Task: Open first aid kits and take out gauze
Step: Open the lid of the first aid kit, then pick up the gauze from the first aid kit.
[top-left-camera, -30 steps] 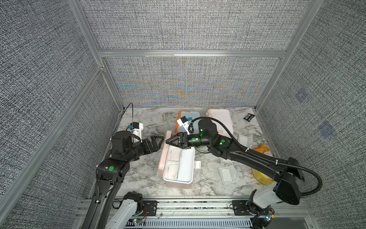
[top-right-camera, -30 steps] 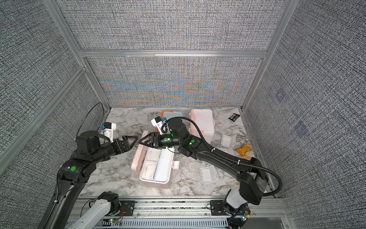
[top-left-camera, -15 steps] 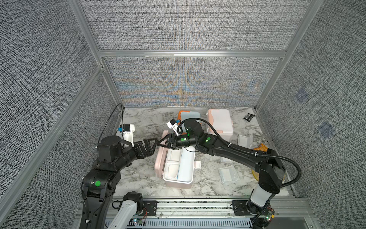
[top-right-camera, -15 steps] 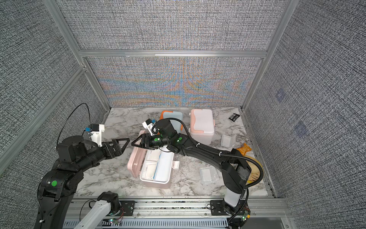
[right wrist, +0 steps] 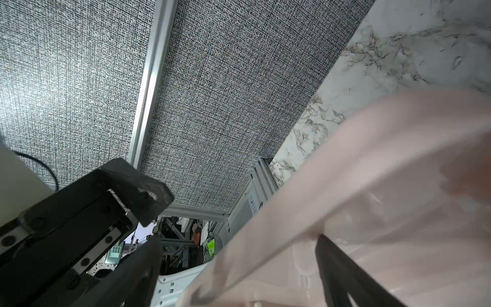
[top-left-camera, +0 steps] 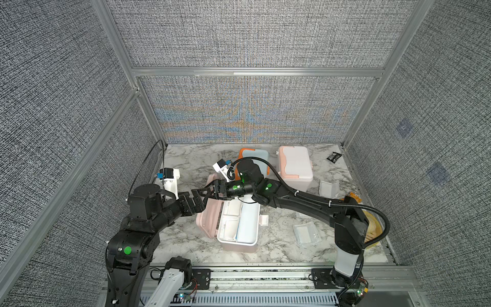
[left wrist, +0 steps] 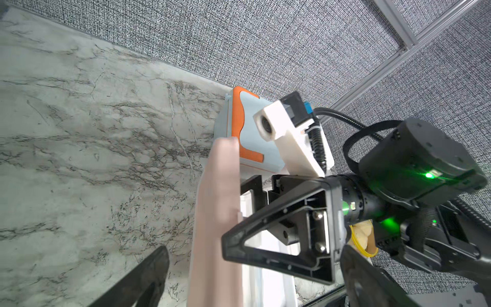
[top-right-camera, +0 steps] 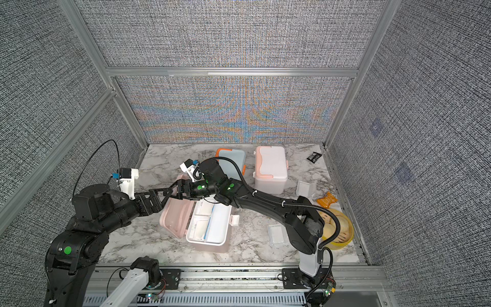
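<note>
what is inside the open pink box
A white divided tray and flat white packets, one blue-edged, show in the pink box. The right arm covers its far end; below the tray is hidden.

Enclosure: three walls of grey woven fabric panels [top-left-camera: 252, 34] fill the upper and side parts of both top views; the lower back panel [top-left-camera: 252, 117] shows blue-orange moiré. Aluminium frame [top-left-camera: 255, 71]: one crossbar across the back, upright posts at both rear corners, slanted rails on the side walls. Two darker square patches [top-left-camera: 403, 128], right-hand wall. Table [top-left-camera: 191, 156]: white marble-pattern top, grey veining, lower centre. Slotted metal rail [top-left-camera: 265, 276] along the bottom edge. Light: even, diffuse, shadows soft. In the right wrist view, a gap [right wrist: 186, 239] below a panel shows a cluttered room beyond, indistinct.
</note>
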Action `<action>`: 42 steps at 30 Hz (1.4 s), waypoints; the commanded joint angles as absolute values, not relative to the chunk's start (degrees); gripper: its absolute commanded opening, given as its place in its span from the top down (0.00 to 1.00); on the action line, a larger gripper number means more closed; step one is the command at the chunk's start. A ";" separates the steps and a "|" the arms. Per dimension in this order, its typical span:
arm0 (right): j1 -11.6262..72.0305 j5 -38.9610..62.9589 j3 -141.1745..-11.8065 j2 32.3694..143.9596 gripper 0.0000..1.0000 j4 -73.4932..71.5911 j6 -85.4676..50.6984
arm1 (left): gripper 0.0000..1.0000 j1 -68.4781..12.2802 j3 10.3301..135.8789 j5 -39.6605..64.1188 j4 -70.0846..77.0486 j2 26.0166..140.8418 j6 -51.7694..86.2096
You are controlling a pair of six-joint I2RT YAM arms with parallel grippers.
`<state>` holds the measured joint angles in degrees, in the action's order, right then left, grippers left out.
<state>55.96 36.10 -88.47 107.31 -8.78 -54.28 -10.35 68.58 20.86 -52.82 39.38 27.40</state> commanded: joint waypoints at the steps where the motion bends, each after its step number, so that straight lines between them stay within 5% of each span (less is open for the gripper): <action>1: 55.95 36.38 -89.40 106.89 0.01 -8.35 -54.36 | 0.01 -10.28 68.80 20.05 -53.26 39.46 26.56; 13: 55.07 26.78 -77.87 89.51 0.01 3.21 -45.79 | 0.00 -10.28 65.06 20.64 -51.59 38.88 27.02; 21: 55.02 11.40 -69.28 78.69 0.01 14.74 -43.68 | 0.00 -10.28 61.47 11.92 -54.31 37.72 24.77; 30: 54.85 0.66 -65.46 71.77 0.01 23.18 -44.82 | 0.00 -10.28 53.67 14.73 -51.83 35.01 27.27; 37: 52.35 0.41 -61.23 66.75 0.01 22.35 -46.49 | 0.00 -10.29 48.09 22.74 -47.41 33.49 29.56; 42: 47.11 10.10 -55.66 64.10 0.01 15.14 -46.95 | 0.01 -10.30 47.74 22.83 -48.00 31.70 30.31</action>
